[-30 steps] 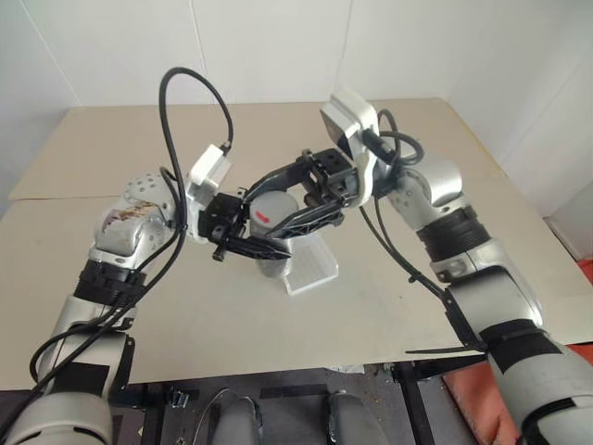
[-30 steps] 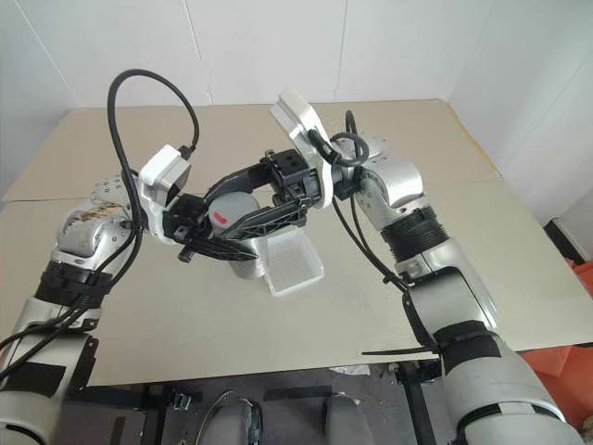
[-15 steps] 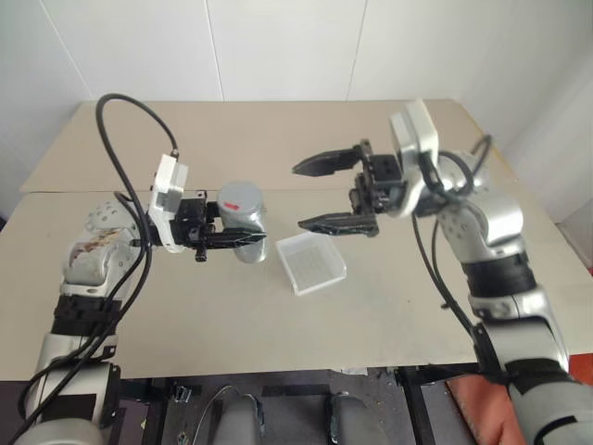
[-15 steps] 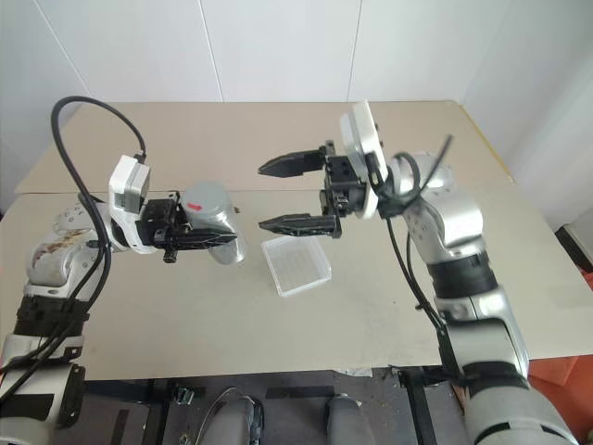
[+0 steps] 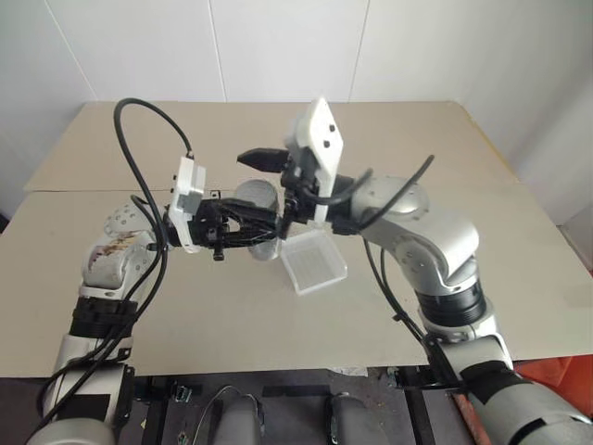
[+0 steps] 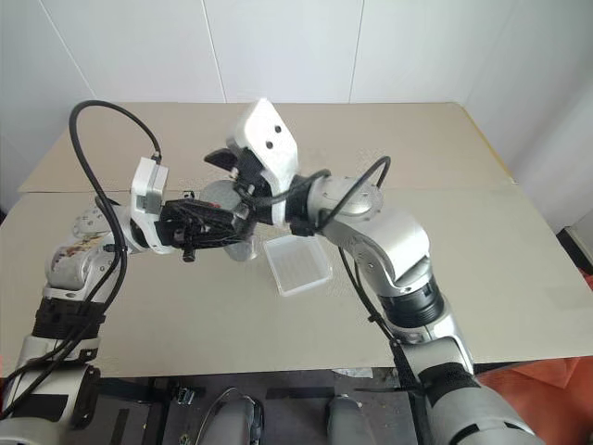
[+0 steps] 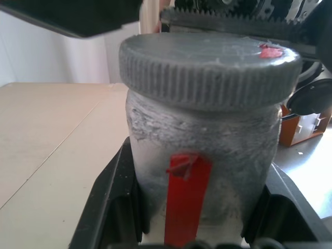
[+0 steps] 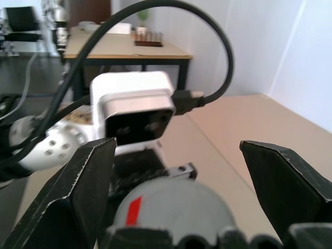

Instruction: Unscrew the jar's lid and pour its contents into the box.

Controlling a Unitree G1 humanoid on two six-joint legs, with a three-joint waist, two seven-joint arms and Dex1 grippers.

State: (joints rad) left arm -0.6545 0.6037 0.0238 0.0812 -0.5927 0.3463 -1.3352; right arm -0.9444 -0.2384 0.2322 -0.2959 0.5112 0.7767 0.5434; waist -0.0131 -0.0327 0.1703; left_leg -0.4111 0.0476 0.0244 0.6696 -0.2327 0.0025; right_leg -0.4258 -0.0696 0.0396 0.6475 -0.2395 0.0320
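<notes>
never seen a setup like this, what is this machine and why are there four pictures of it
It is a humanoid robot with two arms, each ending in a two-fingered black gripper. Two pictures come from cameras in its head, looking down over a beige table. The other two come from cameras on its wrists, looking along the fingers. The left gripper is shut on a silvery jar with red marks, held above the table. The jar's grey lid is on. The right gripper is open, its fingers on either side of the lid, not gripping. A clear plastic box lies on the table beside the jar, waiting for what the jar holds.
</notes>
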